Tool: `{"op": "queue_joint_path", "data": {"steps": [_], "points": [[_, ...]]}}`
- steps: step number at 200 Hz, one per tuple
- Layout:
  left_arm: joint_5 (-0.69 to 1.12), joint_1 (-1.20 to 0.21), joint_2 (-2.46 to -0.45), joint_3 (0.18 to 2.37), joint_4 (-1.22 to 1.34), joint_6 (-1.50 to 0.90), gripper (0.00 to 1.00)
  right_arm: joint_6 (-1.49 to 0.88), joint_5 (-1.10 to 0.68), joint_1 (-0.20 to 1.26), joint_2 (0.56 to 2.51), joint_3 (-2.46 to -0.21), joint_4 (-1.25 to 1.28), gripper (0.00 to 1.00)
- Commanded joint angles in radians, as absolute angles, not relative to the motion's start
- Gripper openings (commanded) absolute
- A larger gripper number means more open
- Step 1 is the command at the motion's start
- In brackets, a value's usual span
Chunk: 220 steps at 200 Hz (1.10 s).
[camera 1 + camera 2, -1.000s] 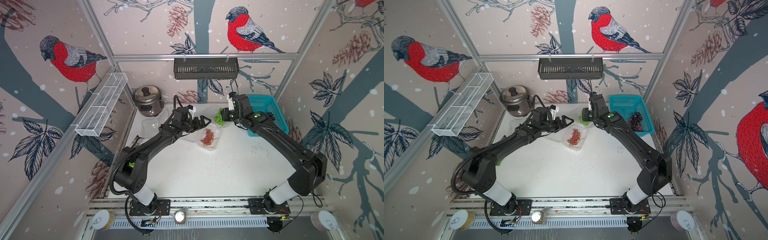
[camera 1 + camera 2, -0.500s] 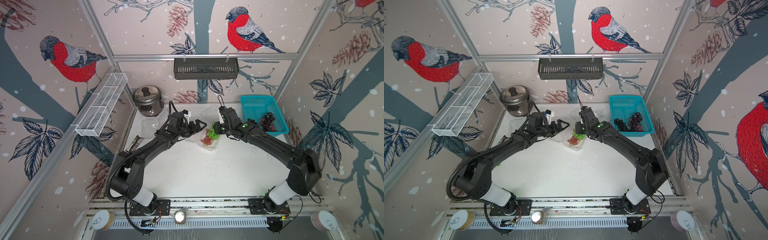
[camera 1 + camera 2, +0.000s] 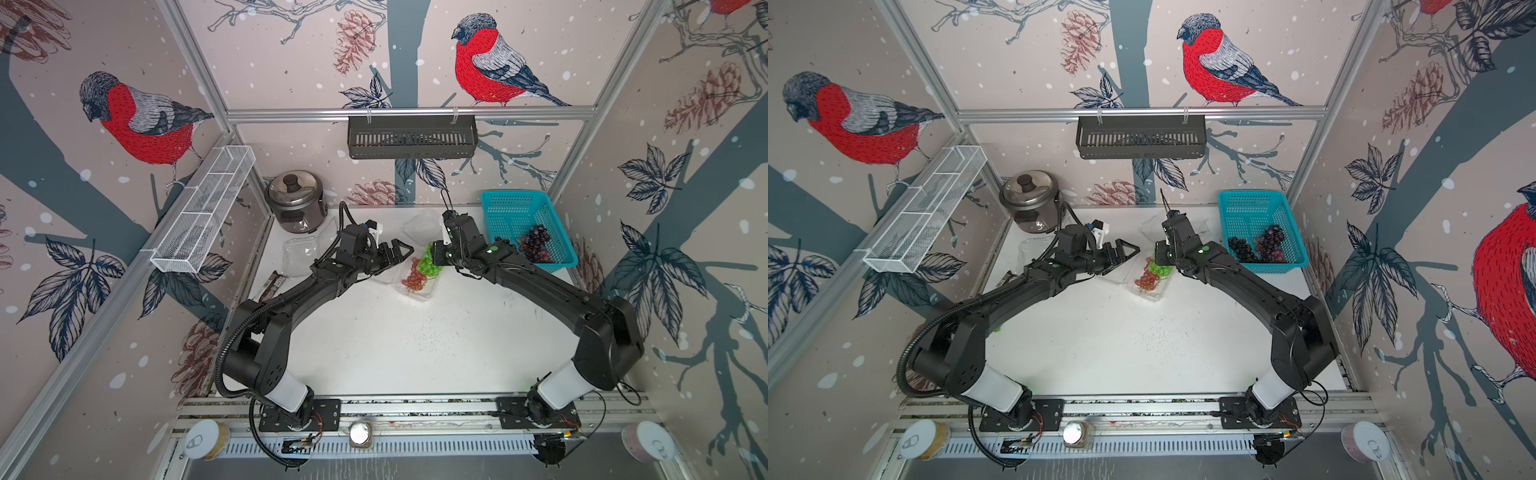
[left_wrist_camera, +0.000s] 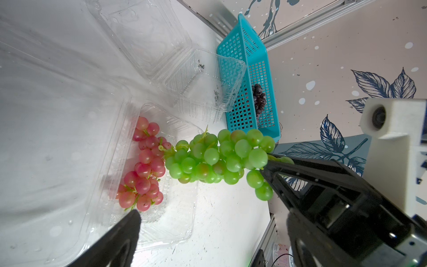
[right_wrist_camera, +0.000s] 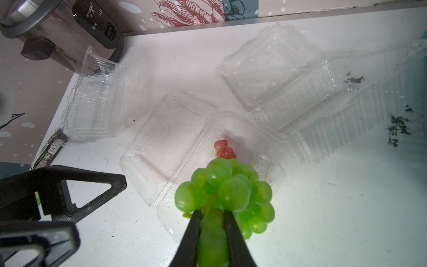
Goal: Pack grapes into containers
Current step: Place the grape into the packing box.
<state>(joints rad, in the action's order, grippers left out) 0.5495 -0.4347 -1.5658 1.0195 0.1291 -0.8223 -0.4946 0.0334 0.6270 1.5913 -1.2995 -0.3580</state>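
My right gripper (image 5: 212,215) is shut on a bunch of green grapes (image 5: 231,191), pinching it at the stem end. In both top views the bunch (image 3: 430,264) (image 3: 1160,269) hangs over the far end of an open clear container (image 3: 428,293). Red grapes (image 3: 413,278) (image 4: 145,166) lie in that container. In the left wrist view the green bunch (image 4: 219,157) reaches to the red one. My left gripper (image 3: 401,251) (image 4: 212,219) stands wide open with nothing in it, just left of the container above its flat lid (image 5: 161,143).
A turquoise basket (image 3: 498,208) at the back right holds dark grapes (image 3: 534,247). An open clear container (image 5: 300,104) lies behind the packed one. An open clear container (image 3: 299,255) sits at the left by the steel rice cooker (image 3: 296,203).
My right gripper has carried the green grapes from beside the basket leftward and down over the container with the red grapes. The left gripper has drawn back a little, still open.
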Motion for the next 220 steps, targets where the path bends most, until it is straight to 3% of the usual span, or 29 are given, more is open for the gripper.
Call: {"op": "queue_joint_path", "data": {"steps": [1,220], "points": [[0.558,-0.433,-1.568,1.028,0.164,-0.821,0.97,-0.478,0.049,0.619,1.598,-1.308,-0.316,0.18],[0.578,-0.403,-1.597,1.039,0.154,-0.814,0.97,-0.579,-0.012,0.729,1.706,-1.126,-0.187,0.2]]}}
